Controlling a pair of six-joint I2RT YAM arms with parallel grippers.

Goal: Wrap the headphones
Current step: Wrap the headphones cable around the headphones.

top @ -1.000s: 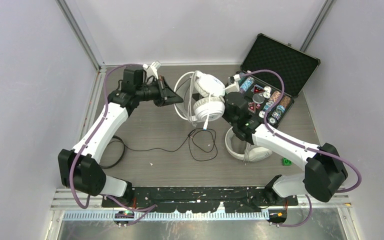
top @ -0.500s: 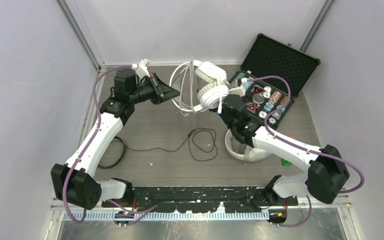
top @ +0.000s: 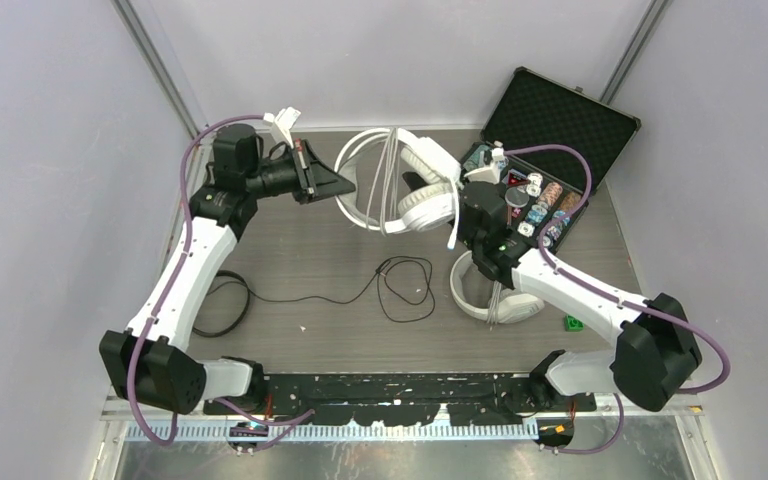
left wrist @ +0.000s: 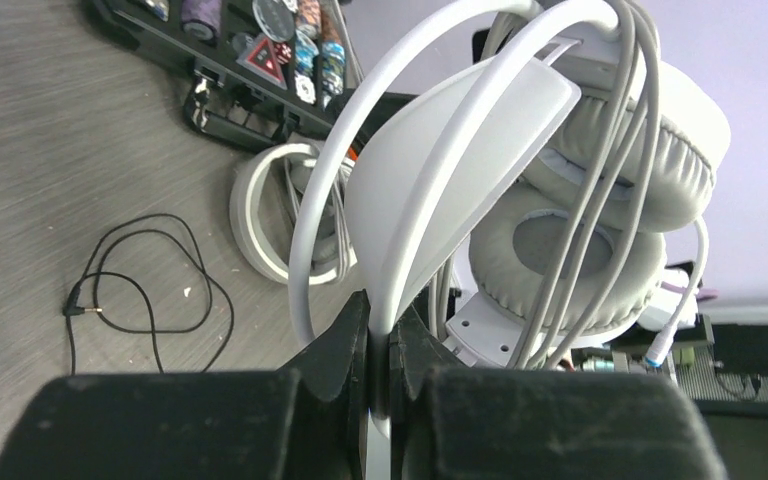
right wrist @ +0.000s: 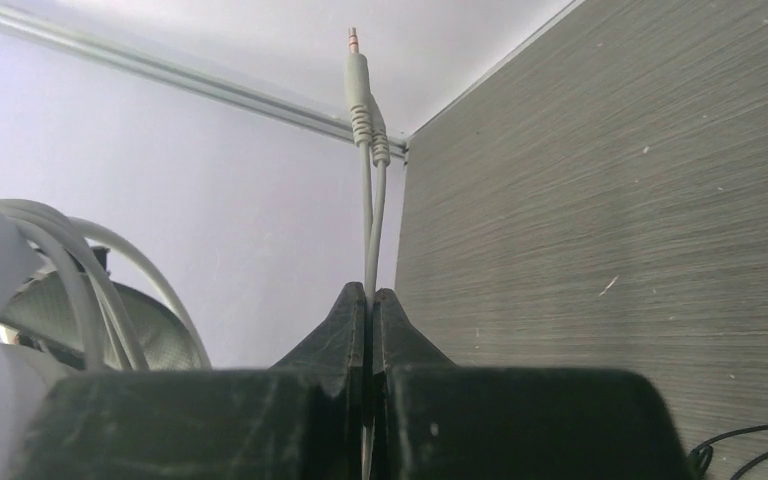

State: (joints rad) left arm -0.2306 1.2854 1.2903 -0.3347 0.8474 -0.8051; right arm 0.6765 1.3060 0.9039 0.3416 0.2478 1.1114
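Over the far side of the desk (top: pixel 300 270) the white headset (top: pixel 422 200) hangs lifted, its headband (left wrist: pixel 460 150) pinched in the left claw (left wrist: pixel 380 335), apparently so the cups swing free for winding. The right claw (right wrist: pixel 370 300) is clamped on the white cable (right wrist: pixel 369 230) just below the jack plug (right wrist: pixel 357 80), likely to control the loose end.

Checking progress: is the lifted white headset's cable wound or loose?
Mostly wound: cable strands cross its cups; right claw pinches the plug end.
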